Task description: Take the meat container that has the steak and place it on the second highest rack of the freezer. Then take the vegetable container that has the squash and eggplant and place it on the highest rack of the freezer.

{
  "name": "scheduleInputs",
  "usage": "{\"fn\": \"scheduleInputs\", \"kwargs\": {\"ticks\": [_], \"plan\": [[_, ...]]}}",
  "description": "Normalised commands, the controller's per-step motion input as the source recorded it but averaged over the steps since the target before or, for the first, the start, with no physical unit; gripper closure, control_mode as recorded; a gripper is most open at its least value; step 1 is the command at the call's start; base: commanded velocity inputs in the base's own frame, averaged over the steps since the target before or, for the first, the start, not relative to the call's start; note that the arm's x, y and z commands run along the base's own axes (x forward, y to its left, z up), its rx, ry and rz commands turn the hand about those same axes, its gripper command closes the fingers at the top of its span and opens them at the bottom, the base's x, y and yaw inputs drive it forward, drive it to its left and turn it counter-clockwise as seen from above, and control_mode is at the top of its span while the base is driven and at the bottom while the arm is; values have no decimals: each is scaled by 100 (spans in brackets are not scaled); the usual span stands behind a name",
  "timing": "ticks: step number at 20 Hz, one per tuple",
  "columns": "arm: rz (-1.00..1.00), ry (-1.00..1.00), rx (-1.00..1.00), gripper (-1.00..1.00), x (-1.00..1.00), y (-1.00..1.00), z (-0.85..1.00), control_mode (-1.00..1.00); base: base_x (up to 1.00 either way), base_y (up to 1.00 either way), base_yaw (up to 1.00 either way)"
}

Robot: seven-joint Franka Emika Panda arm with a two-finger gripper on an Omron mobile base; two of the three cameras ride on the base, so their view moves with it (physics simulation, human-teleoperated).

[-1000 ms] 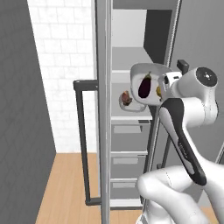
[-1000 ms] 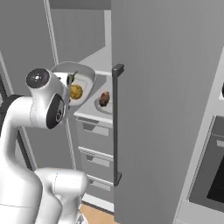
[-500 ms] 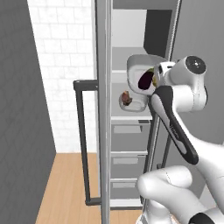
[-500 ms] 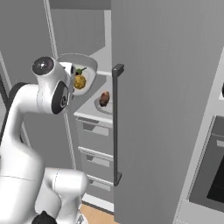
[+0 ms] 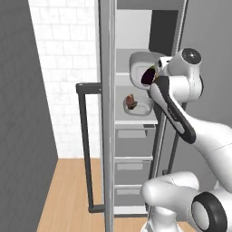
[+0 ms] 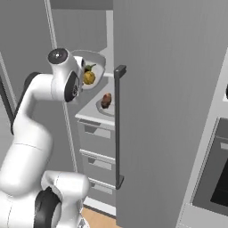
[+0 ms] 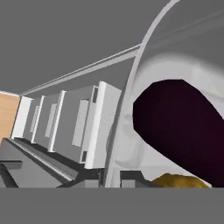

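Over the last second the veg container (image 5: 140, 74) has gone up and further into the freezer (image 5: 136, 136); it now sits upper centre of the left base view, tipped hard, open side facing the camera. Eggplant (image 5: 147, 77) is visible inside, squash (image 6: 89, 78) shows in the right base view at upper left. Hand view has the eggplant at right of frame and a yellow sliver of squash at bottom. Pincer (image 5: 156, 76) appears clamped on the container rim, though the fingers are hidden behind it, so I can't tell how wide they stand. Steak (image 5: 131, 101) is already in its tray (image 5: 145, 108) on the second rack (image 5: 136, 122), mid frame, so step one looks done. Container is at about the level of the top rack (image 5: 123, 73) but not set down. Next: level it out, or the veg may roll.
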Motion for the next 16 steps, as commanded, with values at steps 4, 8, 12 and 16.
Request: {"fn": "scheduleInputs", "kwargs": {"ticks": [4,8,12,16], "plan": [[0,0,0,100,63,0,5,-100,0,0,0],[0,0,0,100,55,-1,9,-100,0,0,0],[0,2,0,100,52,-3,17,-100,0,0,0],[-3,8,0,100,46,-9,10,-100,0,0,0]]}}
